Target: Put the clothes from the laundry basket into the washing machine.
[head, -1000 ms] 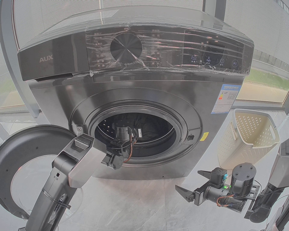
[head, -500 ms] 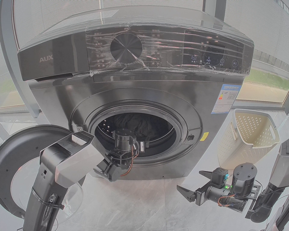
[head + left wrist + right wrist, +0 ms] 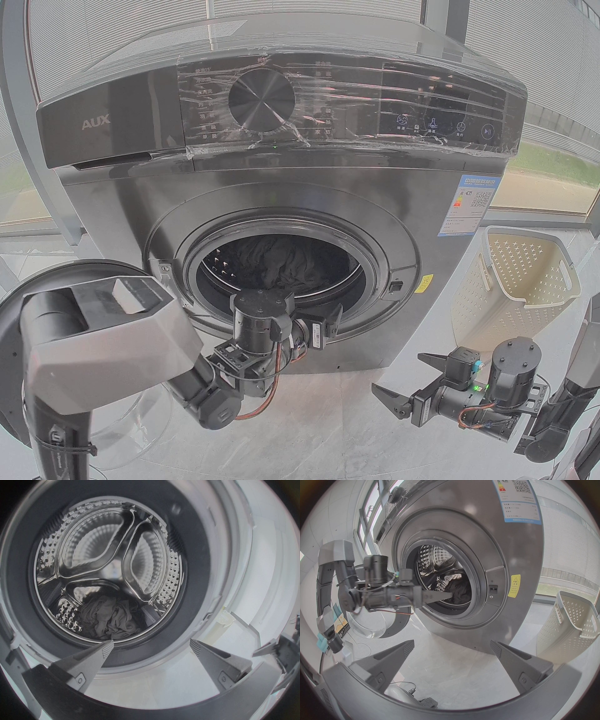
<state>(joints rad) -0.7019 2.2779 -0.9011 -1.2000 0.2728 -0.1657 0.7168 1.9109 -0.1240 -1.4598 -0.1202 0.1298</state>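
Off to the outer side of the left pincer (image 3: 149,642), the door (image 3: 393,625) hangs swung wide, which leaves the mouth of the washing machine (image 3: 300,187) free. That pincer sits at the mouth's threshold, fingers spread and holding nothing, pointed into the drum. Beyond its tips the clothes (image 3: 106,617) lie crumpled on the drum floor, so the load looks delivered. Further right, the right pincer (image 3: 399,374) hangs low over the floor, likewise spread and empty. Past it, near the machine's side, the laundry basket (image 3: 525,281) stands tilted, and the part of its inside that shows is bare. Loading seems nearly done.
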